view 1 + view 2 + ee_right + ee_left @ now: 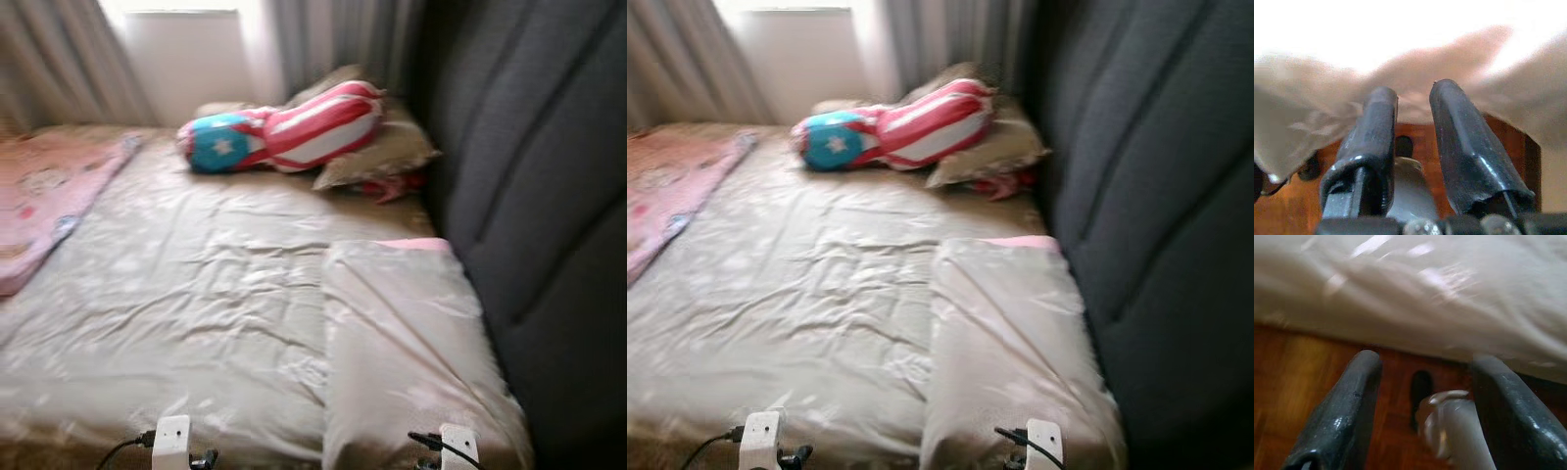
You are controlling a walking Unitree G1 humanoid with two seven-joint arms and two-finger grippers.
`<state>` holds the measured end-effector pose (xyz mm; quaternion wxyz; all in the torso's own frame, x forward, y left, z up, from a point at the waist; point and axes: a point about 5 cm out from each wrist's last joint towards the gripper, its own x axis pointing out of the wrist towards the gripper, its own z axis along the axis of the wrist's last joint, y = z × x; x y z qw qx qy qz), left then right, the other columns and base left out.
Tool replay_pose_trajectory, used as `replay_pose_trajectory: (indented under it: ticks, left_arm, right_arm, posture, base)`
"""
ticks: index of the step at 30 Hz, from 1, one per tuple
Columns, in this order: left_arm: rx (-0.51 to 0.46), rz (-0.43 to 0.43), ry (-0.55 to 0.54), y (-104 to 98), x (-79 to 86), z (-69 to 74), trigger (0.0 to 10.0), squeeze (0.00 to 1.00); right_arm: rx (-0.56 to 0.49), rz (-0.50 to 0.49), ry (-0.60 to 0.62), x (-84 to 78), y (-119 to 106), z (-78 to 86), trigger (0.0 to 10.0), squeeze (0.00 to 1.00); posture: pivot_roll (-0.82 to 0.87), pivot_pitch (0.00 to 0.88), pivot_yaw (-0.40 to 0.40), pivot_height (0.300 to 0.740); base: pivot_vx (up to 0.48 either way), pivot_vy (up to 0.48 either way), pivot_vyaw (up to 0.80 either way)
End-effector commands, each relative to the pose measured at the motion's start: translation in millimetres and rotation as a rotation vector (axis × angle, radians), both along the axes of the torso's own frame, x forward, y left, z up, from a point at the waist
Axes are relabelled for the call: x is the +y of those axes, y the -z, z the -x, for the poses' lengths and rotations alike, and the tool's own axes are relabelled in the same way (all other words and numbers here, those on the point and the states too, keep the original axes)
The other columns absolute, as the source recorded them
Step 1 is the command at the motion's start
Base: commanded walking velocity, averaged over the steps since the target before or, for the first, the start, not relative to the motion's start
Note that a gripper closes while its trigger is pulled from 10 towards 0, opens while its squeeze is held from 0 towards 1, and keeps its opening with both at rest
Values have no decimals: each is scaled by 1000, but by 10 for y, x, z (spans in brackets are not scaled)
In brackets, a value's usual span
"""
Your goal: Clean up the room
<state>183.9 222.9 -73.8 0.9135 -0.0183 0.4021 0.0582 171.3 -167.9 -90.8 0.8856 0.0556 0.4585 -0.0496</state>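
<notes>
Bed: the bed [196, 294] I'm standing at runs lengthwise across my view from right to left, its tan sheet creased all over, with the dark padded headboard [539, 196] along my right.
Near pillow: one tan pillow [407, 352] lies flat on the bed's right side, touching the headboard, long axis running away from me toward the far side; a strip of pink shows at its far edge.
Striped cushion: one bolster [294, 127] in red-and-white stripes with a blue end and a white star lies at the far side, long axis slanting across the bed, the blue end pointing to my left.
Far pillows: two more tan pillows [377, 152] sit beneath and behind the bolster, near the far right corner; something red pokes out under them, too blurred for me to name.
Blanket: one pink patterned blanket [49, 191] lies spread along the bed's left edge.
Window: bright, with grey curtains [59, 69] either side.
Left pincer: the left pincer [1422, 377] hangs low by the bed's near edge, its two black fingers [1344, 406] spread wide and holding nothing, above the brown wooden floor [1288, 377].
Right pincer: the right pincer [1413, 110] points at the sheet's hanging edge, fingers parted by a narrow gap, nothing between them.
Count: three tan pillows, one bolster, one blanket.
</notes>
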Motion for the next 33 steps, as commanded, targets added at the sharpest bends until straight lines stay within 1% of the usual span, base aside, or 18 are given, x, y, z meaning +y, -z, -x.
replay_pose_trajectory:
  ticks: [1,3,5,6,8,10,15,19,22,26,27,32,33]
  left_arm:
    - [14,-8,6,14,14,28,10000,0]
    - [17,-9,6,17,15,35,10000,0]
    - [19,-9,6,19,14,37,10000,0]
    - [22,-12,6,21,13,39,10000,0]
    - [23,-13,5,20,12,34,10000,0]
    - [23,-13,5,17,10,25,10000,0]
    - [20,-8,10,7,1,-2,10000,0]
    - [13,-9,12,-10,-3,-39,10000,0]
    - [5,-7,16,-19,-48,-77,10000,0]
    - [26,-2,22,23,-169,-53,10000,0]
    - [30,-1,26,29,-204,-55,10000,0]
    - [25,1,33,21,-256,-89,10000,0]
    - [20,2,36,11,-279,-115,10000,0]
  right_arm:
    - [10,-3,2,20,13,24,10000,0]
    - [18,11,-30,29,21,41,10000,0]
    - [21,13,-36,30,25,51,10000,0]
    - [28,6,0,5,32,70,10000,0]
    - [32,8,16,-16,34,75,10000,0]
    - [28,15,-3,-18,28,63,10000,0]
    - [15,5,-3,-15,23,55,10000,0]
    - [14,17,-17,-17,20,50,10000,0]
    - [6,18,-46,2,12,32,10000,0]
    - [2,16,-53,23,8,20,10000,0]
    - [4,17,-33,19,8,19,10000,0]
    - [5,23,-32,8,8,18,10000,0]
    - [6,23,-31,0,10,24,10000,0]
  posture:
    - [38,0,-4,740]
    - [40,0,-3,740]
    - [40,0,-3,740]
    - [46,0,-5,740]
    - [45,0,-4,740]
    - [45,0,-2,740]
    - [54,0,-3,740]
    - [58,0,-3,740]
    - [58,0,0,740]
    - [58,0,0,740]
    - [58,0,0,740]
    - [58,0,1,740]
    - [58,0,1,740]
  base:
    - [0,0,800]
    - [0,0,800]
    - [0,0,681]
    - [0,0,0]
    - [0,0,0]
    - [0,0,0]
    - [0,0,0]
    - [0,391,0]
    - [0,420,0]
    - [0,422,800]
    - [0,420,0]
    - [0,419,0]
    - [0,420,0]
